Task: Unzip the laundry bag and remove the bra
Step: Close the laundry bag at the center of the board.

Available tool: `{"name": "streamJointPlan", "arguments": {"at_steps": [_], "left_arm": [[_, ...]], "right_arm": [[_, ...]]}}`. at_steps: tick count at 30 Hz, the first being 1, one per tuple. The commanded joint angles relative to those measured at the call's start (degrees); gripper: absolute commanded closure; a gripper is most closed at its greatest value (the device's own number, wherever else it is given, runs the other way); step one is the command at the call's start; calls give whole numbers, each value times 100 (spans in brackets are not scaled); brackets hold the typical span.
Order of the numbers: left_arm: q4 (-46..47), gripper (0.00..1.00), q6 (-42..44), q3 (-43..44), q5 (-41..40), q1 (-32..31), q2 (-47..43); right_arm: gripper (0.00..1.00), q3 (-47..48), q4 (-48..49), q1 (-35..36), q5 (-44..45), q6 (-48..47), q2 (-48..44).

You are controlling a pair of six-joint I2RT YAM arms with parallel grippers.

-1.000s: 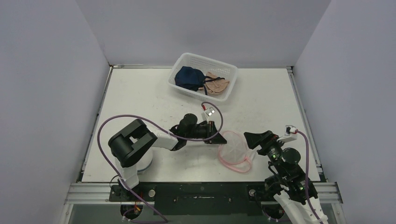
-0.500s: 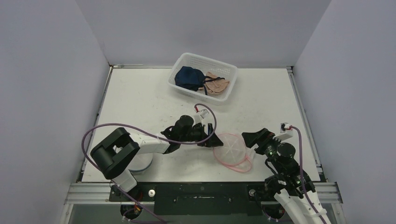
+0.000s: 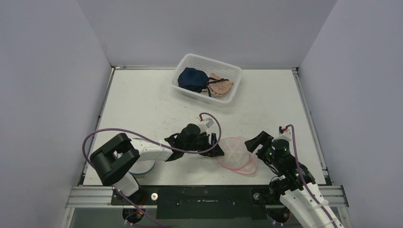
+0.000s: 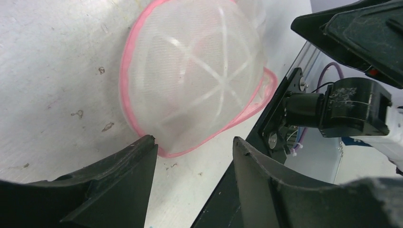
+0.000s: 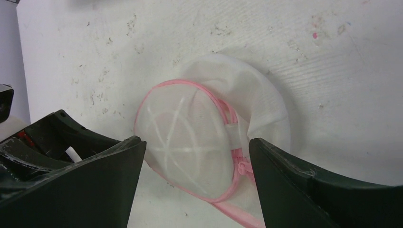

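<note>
Pink-rimmed laundry bag (image 3: 235, 153) lies beside left tool (image 3: 217, 150); contents indistinct through mesh.

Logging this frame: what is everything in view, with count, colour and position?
laundry bag: one, white mesh with pink trim, on the table between the two grippers
basket: one, white, far middle of the table
dark garment: one, navy, left side of the basket
pale garment: one, beige, right side of the basket
table: one, white, scuffed
cables: two, purple, one along each arm
left gripper: one, black, open, at the bag's left edge
right gripper: one, black, open, at the bag's right edge
</note>
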Motion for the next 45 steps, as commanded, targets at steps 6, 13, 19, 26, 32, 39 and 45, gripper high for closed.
{"name": "streamJointPlan", "arguments": {"at_steps": [6,13,19,26,32,39,45], "left_arm": [[354,46,99,6,-200,-184,62],[927,60,-121,-52,-7,-496,300],[1326,68,-297,-55,68,-676,390],[1365,74,-356,-67,39,-788,341],[758,51,-397,-548,-804,-744,-606],[-740,26,-865,-1142,-2166,-692,-2109],[-945,22,-1300,-1607,-2613,-647,-2791]], "right_arm": [[16,-375,-365,-35,115,622,-161],[28,-958,412,-28,-639,994,-100],[38,-1327,1112,-14,-937,1600,-292],[55,-1448,1187,43,-658,1845,-714],[36,-1246,905,53,-443,1528,-692],[25,-348,409,68,-17,437,-68],[32,45,642,178,-257,-234,819]]}}
